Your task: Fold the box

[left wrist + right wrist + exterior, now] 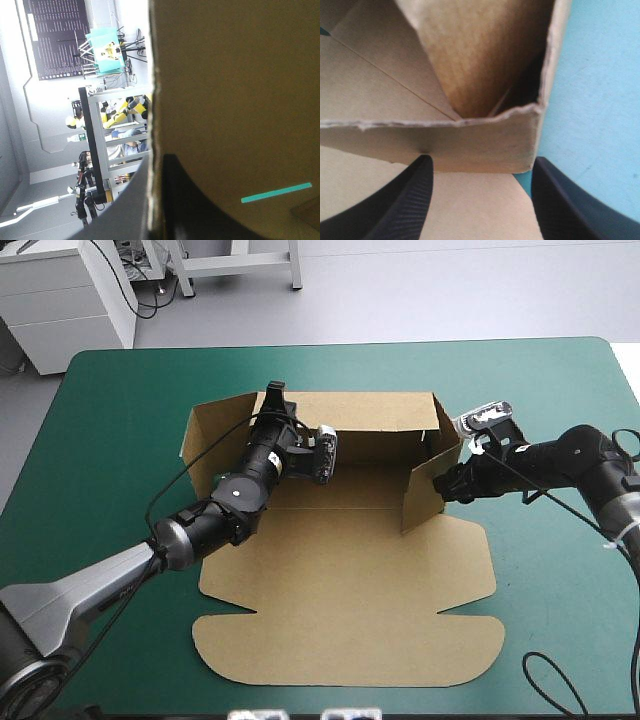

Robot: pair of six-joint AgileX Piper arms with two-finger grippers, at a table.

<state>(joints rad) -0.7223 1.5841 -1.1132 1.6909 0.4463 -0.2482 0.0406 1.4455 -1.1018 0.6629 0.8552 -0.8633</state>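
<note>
worktop (110,440): teal-green cover that fills most of the high view, from a little below the frame's upper edge down to its lower edge.
box (350,610): brown board at the centre of the frame. The lid panel lies flat toward the lower centre, and the back wall and both side walls stand raised at the upper centre.
left arm (200,525): comes in from the lower left and runs diagonally up over the box's left side.
right arm (570,455): comes in from the right edge, pointing left at mid height.
left end effector (272,400): at the back wall's top edge near its left corner. It is clenched on the box, with the board's edge pinched between the black fingers (200,215).
right end effector (447,480): at the right side wall and released. Its fingers (412,200) stand apart astride the wall's end, one over the box floor and the other over the cover.
</note>
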